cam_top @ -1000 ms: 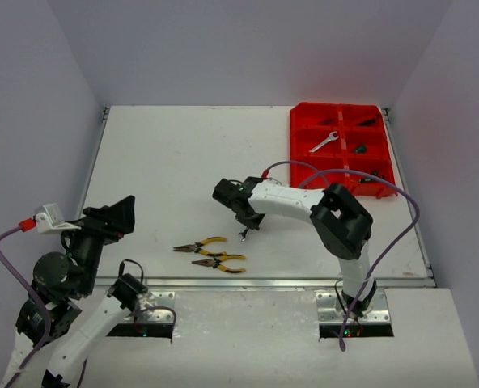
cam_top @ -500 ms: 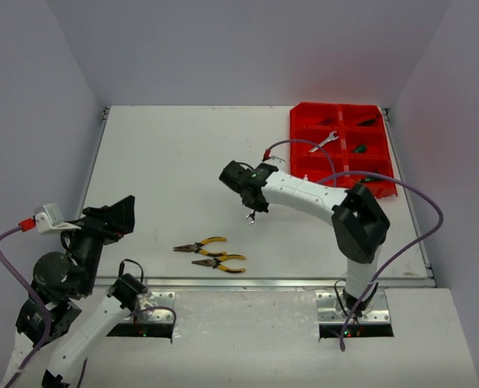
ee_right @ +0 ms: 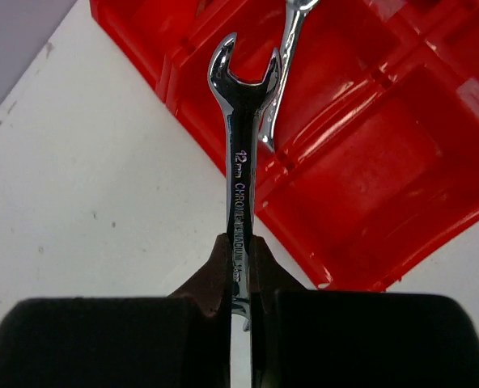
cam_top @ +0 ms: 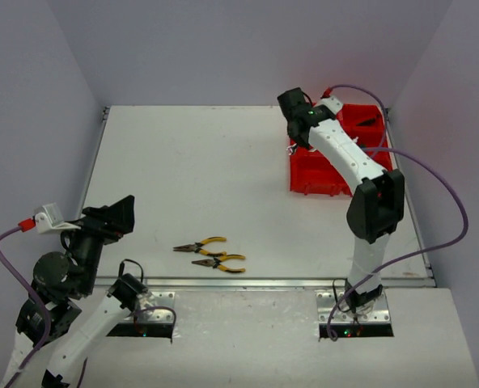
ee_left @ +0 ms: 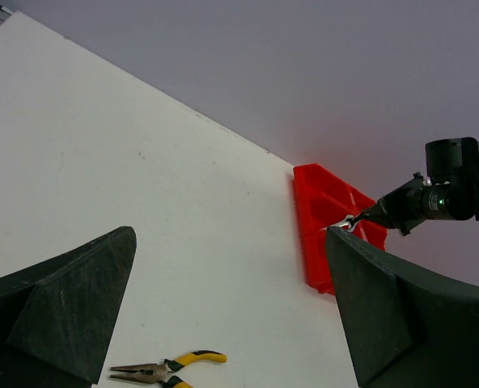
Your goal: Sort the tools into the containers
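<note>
Though its arm (cam_top: 346, 158) hides much of the tray (cam_top: 311, 176), right pincer (ee_right: 238, 242) pinches a wrench (ee_right: 239, 153); left pincer (ee_left: 227, 259) stands wide.

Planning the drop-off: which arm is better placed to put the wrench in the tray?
Right. The right gripper holds the wrench, its head over the red tray; the left gripper is open, empty and far away.
</note>
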`<state>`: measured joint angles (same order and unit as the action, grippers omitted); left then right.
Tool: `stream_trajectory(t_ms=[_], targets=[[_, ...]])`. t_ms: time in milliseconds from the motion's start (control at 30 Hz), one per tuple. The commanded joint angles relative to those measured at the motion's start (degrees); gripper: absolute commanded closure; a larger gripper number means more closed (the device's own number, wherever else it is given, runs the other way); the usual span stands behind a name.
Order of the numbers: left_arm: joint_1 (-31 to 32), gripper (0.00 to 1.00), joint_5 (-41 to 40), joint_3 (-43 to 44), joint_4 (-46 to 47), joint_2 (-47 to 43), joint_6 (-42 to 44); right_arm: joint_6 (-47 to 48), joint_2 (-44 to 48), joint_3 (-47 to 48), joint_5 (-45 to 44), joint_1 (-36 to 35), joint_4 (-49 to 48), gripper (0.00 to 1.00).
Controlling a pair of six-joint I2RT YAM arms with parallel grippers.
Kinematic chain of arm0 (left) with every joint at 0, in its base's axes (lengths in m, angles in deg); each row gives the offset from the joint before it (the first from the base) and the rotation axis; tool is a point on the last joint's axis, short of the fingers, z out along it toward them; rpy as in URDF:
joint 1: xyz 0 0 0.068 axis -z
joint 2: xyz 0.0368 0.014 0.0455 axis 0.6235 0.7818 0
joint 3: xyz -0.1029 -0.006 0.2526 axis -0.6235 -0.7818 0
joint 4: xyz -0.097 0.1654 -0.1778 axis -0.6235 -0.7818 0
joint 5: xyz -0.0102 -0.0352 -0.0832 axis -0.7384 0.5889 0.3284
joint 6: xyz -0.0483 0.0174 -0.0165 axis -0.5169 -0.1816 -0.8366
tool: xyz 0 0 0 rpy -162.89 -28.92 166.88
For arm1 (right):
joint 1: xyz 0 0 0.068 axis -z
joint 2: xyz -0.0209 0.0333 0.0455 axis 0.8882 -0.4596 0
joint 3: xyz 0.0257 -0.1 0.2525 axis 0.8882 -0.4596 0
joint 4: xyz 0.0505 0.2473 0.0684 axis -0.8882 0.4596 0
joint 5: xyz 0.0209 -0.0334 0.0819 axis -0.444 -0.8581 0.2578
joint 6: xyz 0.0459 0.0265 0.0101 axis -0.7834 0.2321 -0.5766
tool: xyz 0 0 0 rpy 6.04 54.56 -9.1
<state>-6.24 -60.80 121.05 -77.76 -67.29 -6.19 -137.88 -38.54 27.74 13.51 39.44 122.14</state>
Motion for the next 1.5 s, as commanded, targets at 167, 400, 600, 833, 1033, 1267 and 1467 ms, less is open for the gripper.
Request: stream_trajectory(t_ms=[167,400,600,833,1033,1267,1467], targets=[[0.9,0.0,-0.3,0.1,1.3,-0.4,0.3,-1.2,-8.7,8.8,-6.4,8.5,-2.3,1.0],[0.9,0.0,-0.2,0.1,1.2,-0.6,0.2,0.8,-13.9,11.7,-6.2,10.9,-9.2,1.0],[0.9,0.0,-0.1,0.1,1.4,-0.5,0.3,2.6,-16.1,11.5,-3.7,11.6,-12.3,0.97],[1.0,0.0,0.3,0.0,1.8,-0.4,0.7,1.7,-11.1,2.6,-0.9,11.6,-16.9,0.49],[1.0,0.0,0.4,0.0,1.8,0.0,0.7,5.5,-4.1,0.5,2.6,11.6,-19.8,0.15],[0.9,0.0,0.0,0.0,1.8,0.2,0.7,37.4,5.5,-4.5,31.9,6.8,-31.9,0.01],[0.8,0.0,-2.2,0.5,0.6,-0.4,-0.6,56.2,9.6,-7.5,44.3,-8.1,-19.1,0.01]])
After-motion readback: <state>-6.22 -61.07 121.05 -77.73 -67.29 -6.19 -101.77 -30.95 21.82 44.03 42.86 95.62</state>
